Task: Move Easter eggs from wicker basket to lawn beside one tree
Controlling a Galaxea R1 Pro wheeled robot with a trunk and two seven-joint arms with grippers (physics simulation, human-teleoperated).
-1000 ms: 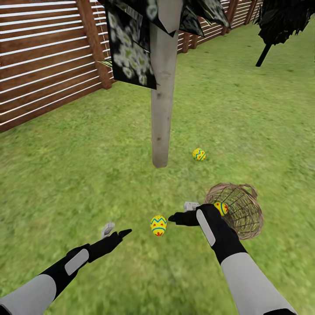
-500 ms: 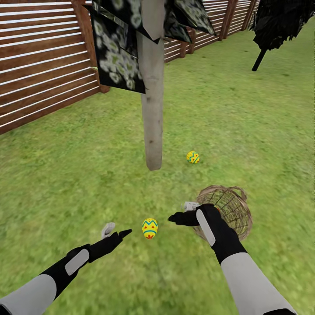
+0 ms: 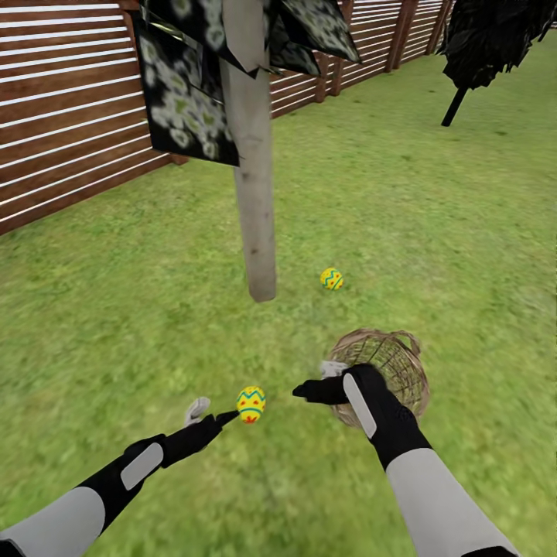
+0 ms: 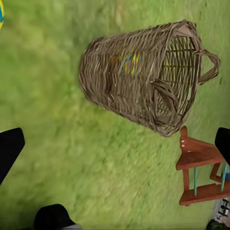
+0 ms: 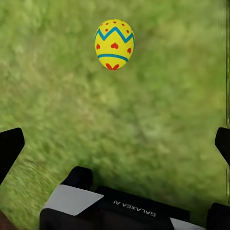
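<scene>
Lawn (image 3: 433,232) inventory: both grippers, left (image 3: 210,411) and right (image 3: 316,379), spread wide and empty; near egg (image 3: 251,403), lately mid-gap, now is near left fingertip; second egg (image 3: 332,278) at trunk's (image 3: 255,209) four o'clock; third inside upright basket (image 3: 383,375), so unfinished.

Egg (image 3: 251,404) between left gripper (image 3: 210,413) and right gripper (image 3: 313,381), basket (image 3: 381,374) beside right gripper, tree (image 3: 252,193) ahead, second egg (image 3: 331,278) right of trunk.

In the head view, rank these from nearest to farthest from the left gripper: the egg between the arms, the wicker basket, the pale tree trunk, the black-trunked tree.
1. Yellow zigzag-banded egg, just beyond the left gripper.
2. Brown woven wicker basket, standing upright, to the right.
3. Pale grey-beige tree trunk, ahead.
4. Black-trunked dark tree, far right.
</scene>
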